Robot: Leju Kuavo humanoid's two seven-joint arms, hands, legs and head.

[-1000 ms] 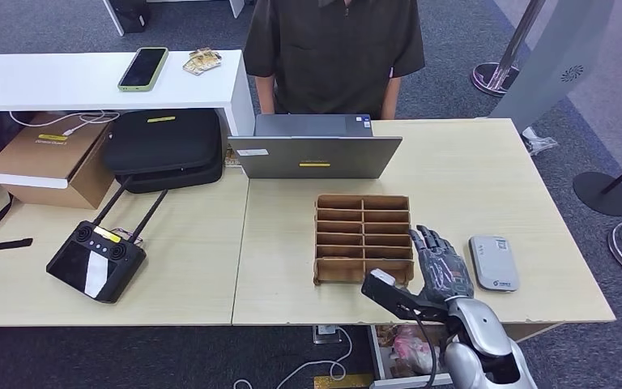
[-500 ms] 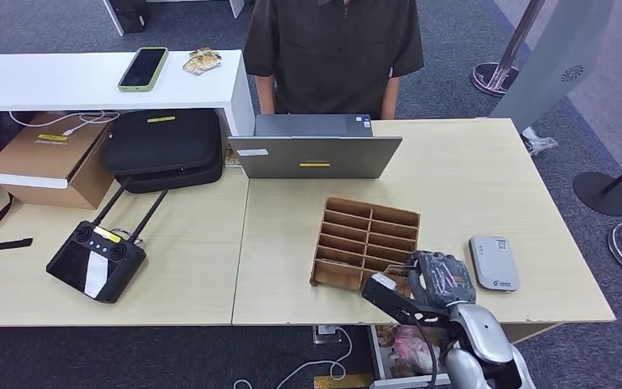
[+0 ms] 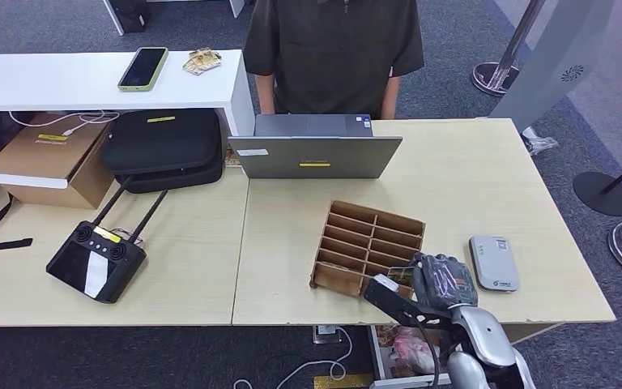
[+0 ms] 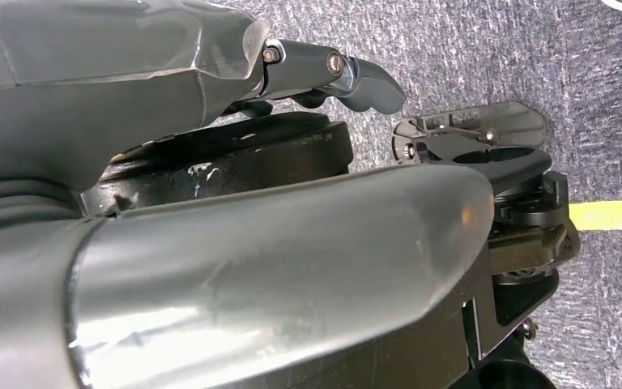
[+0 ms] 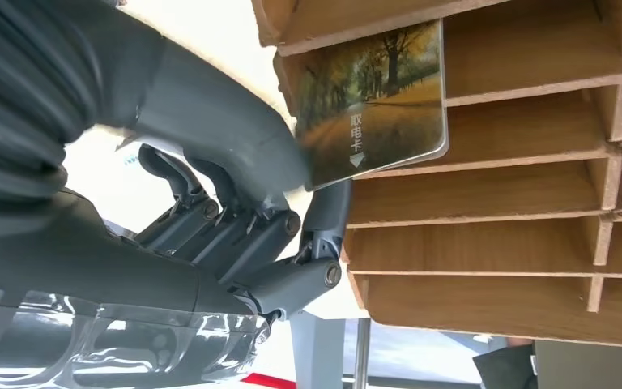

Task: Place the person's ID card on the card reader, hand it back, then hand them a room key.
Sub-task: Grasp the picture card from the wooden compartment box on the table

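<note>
My right hand (image 3: 445, 279) is at the near right corner of the wooden card rack (image 3: 368, 235), which lies skewed on the desk. In the right wrist view this hand (image 5: 210, 211) pinches a room key card (image 5: 372, 105) printed with autumn trees, thumb on its face, the card still partly in a slot of the rack (image 5: 518, 211). The grey card reader (image 3: 494, 262) lies flat just right of the hand. A person in a dark shirt (image 3: 332, 49) stands behind the desk. My left hand (image 4: 129, 73) hangs over grey carpet; how its fingers lie is unclear.
A grey laptop (image 3: 316, 150) stands between the rack and the person. On the left desk are a black controller with antennas (image 3: 97, 259), a black case (image 3: 162, 146) and a cardboard box (image 3: 44, 158). A phone (image 3: 143, 68) lies on the white counter.
My right hand's fingers went from spread beside the rack to curled at its near right corner. The rack has turned clockwise on the desk.
</note>
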